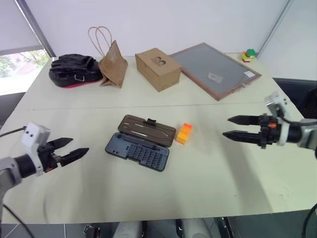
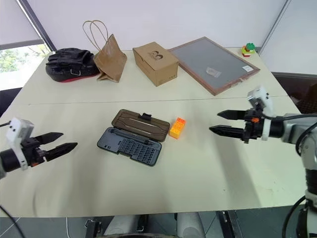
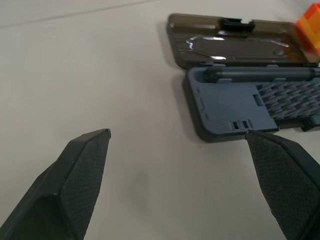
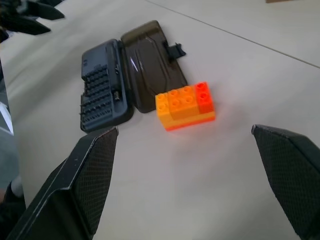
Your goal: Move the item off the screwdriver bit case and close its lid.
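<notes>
The case (image 1: 140,143) is lying open near the middle of the table (image 1: 208,183), its brown lid (image 1: 147,130) folded flat toward the far edge, and the brick (image 1: 184,133) is sitting on the tabletop just beside the lid's right end, apparently already off it. Both the left gripper (image 1: 69,150) and the right gripper (image 1: 239,127) are hovering spread wide and empty, well apart from the case. Closing is looking like the step in hand: one finger should be sliding under the lid's far edge by the latch (image 1: 150,121) and swinging it over the base, keeping clear of the brick.

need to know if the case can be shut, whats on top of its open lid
Nothing rests on the lid; it lies open and flat on the table. The toy brick sits on the table beside the lid's end. What is under the lid is hidden.
</notes>
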